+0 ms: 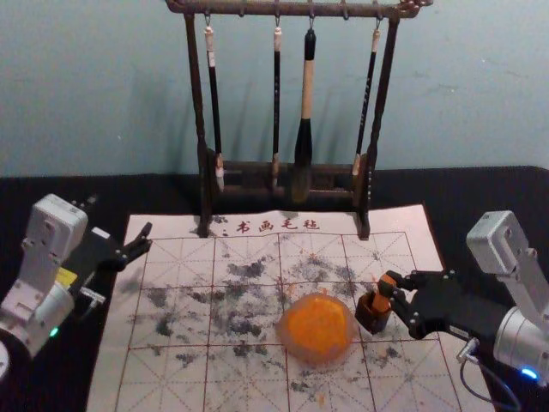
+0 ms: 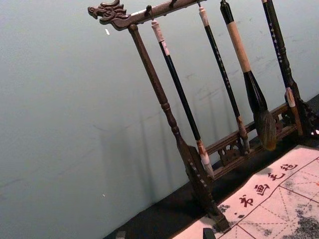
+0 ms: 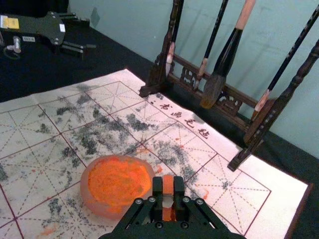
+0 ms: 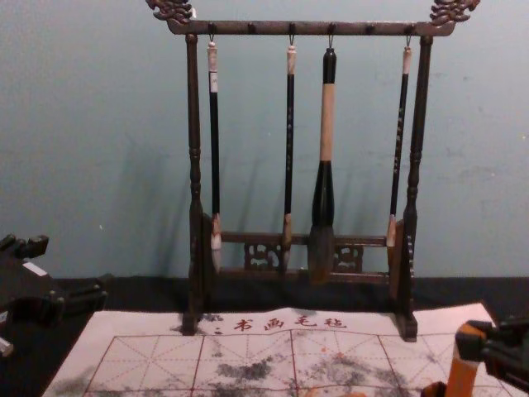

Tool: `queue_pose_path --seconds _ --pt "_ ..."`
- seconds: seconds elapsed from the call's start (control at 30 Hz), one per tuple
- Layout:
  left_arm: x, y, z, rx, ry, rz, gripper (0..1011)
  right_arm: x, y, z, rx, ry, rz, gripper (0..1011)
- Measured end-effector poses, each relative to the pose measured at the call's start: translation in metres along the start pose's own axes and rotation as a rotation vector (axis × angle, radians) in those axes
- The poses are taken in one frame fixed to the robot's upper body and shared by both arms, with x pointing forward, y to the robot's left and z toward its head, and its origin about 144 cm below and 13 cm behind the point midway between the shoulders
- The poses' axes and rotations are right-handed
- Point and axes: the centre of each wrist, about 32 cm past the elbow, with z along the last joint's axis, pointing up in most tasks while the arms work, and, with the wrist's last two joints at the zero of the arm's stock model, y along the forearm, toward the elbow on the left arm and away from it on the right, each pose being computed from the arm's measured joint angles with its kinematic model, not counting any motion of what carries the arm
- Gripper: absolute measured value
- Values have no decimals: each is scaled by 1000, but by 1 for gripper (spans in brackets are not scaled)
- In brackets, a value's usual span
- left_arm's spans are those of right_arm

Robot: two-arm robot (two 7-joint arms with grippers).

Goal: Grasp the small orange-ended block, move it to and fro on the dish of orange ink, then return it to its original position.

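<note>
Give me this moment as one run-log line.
right gripper: shut on orange-ended block, at dark holder | left gripper: open, near mat's left edge | ink dish: on mat, beside holder | brushes: hanging on rack

Head view: forward and down from above the mat [image 1: 410, 225]. Chest view: lower, nearly level, facing the brush rack [image 4: 314, 29]. Wrist views: tilted — left facing the rack, right close above the dish [image 3: 119, 184] — all four sharing rack and mat.
</note>
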Motion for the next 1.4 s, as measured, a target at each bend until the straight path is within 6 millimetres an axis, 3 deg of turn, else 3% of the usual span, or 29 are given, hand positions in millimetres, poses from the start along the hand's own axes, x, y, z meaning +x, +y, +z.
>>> queue_pose_path --seconds 1.4 --pt "0 0 0 0 0 0 1001 2 19 -16 -72 25 17 87"
